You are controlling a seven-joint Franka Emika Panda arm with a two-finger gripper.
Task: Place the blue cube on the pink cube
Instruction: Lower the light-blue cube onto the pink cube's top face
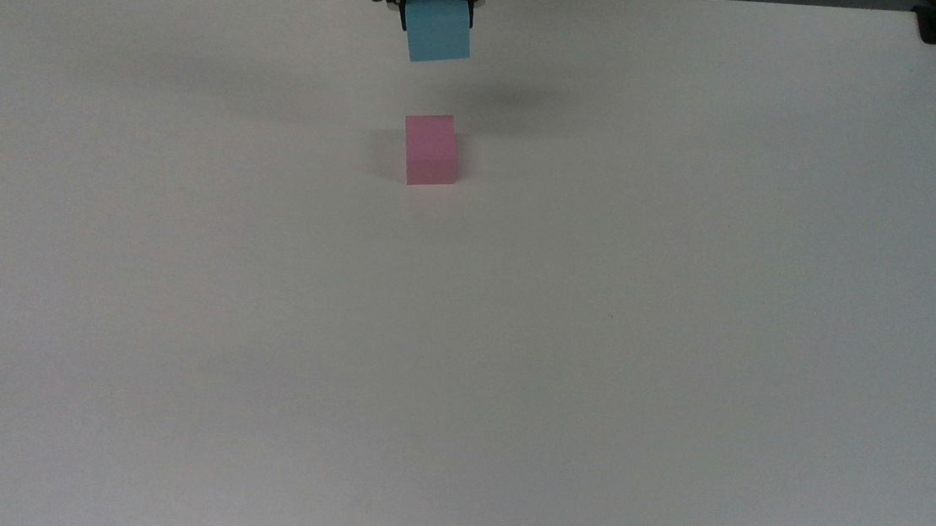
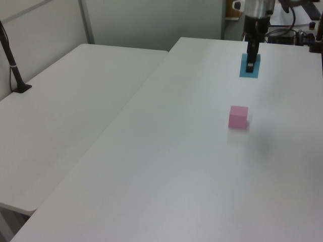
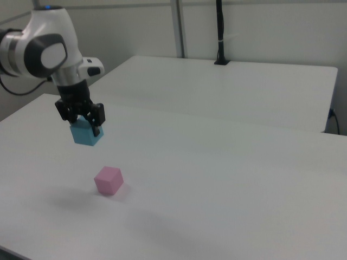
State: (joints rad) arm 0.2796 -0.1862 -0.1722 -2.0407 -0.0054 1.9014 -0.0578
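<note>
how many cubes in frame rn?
2. The blue cube is held in the tool, off the table. The pink cube sits on the table, apart from it. Nothing in view could hide a third.
</note>
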